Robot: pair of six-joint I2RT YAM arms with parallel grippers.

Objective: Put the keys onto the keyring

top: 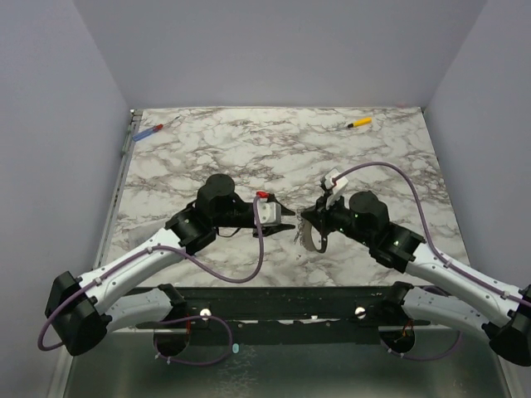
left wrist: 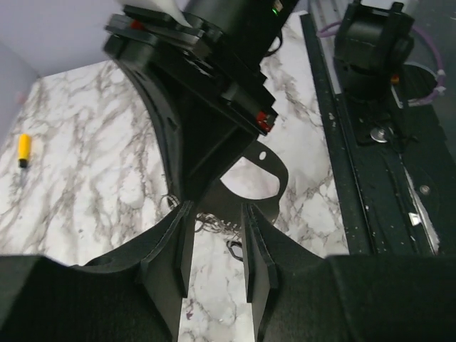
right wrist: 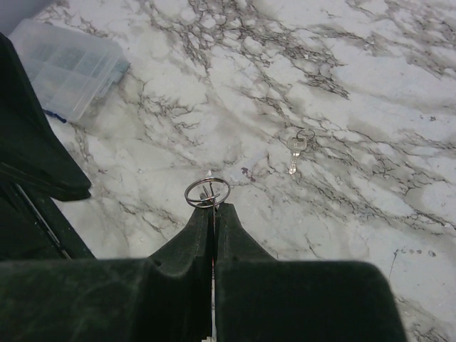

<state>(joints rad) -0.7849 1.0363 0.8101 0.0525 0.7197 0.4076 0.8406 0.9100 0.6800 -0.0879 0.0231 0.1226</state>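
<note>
My right gripper [right wrist: 214, 205] is shut on the keyring [right wrist: 207, 192], a thin shiny metal loop that sticks out past its fingertips, with slim metal pieces crossing inside it. One small silver key [right wrist: 296, 148] lies flat on the marble beyond it, to the right. In the top view both grippers meet tip to tip at the table's middle, the left [top: 288, 219] facing the right [top: 304, 222]. My left gripper [left wrist: 217, 211] stands open with marble showing between its fingers. Shiny metal loops [left wrist: 213, 221] hang just ahead of them under the right gripper's black body [left wrist: 214, 114].
A yellow-handled tool [top: 358, 123] lies at the back right and a blue-and-red tool [top: 148, 131] at the back left. A small dark loop [left wrist: 234, 249] lies on the marble by my left gripper's right finger. The black base rail [top: 274, 303] runs along the near edge.
</note>
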